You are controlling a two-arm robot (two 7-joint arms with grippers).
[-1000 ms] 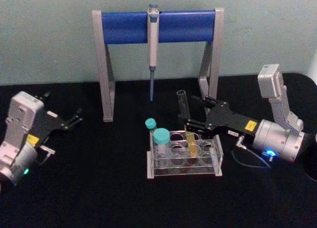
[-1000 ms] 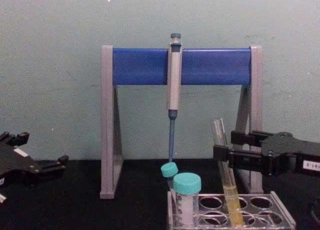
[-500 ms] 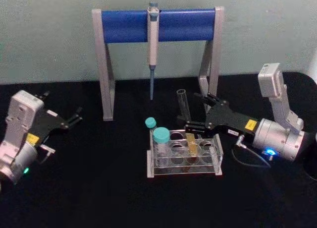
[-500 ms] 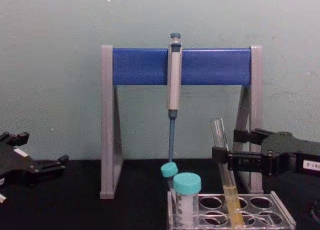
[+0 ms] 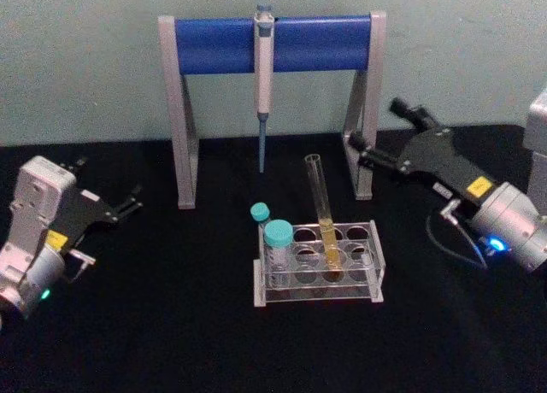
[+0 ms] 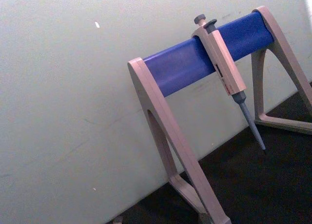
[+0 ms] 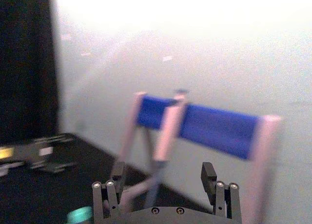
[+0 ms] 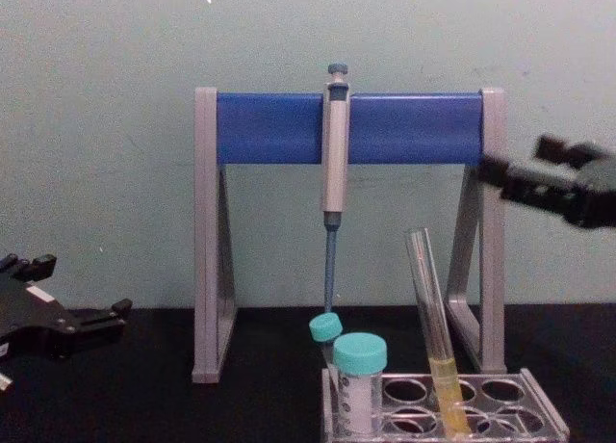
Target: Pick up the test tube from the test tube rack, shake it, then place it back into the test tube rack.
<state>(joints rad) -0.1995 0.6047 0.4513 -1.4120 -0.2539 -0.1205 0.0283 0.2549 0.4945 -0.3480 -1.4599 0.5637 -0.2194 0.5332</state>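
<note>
The test tube (image 5: pixel 322 207) stands free in a middle hole of the clear test tube rack (image 5: pixel 318 294), leaning slightly, with yellow liquid in its lower part. From the side, the test tube (image 8: pixel 431 313) rises well above the test tube rack (image 8: pixel 547 426). My right gripper (image 5: pixel 376 125) hangs open and empty above and behind the rack's right side, near the stand's right leg. It is apart from the tube and also shows high at the right edge of the chest view (image 8: pixel 516 160). Its fingers (image 7: pixel 105 195) stand wide with nothing between them. My left gripper (image 5: pixel 109 186) rests open at the far left.
Two teal-capped tubes (image 5: pixel 277 236) fill the rack's left holes. Behind stands the grey-and-blue pipette stand (image 5: pixel 214 44), with a pipette (image 5: pixel 264 77) hanging from its bar. The black table has free room in front of and left of the rack.
My right gripper has drawn away from the test tube, rising and moving back to the right. The tube stays in the rack. The left arm has not moved.
</note>
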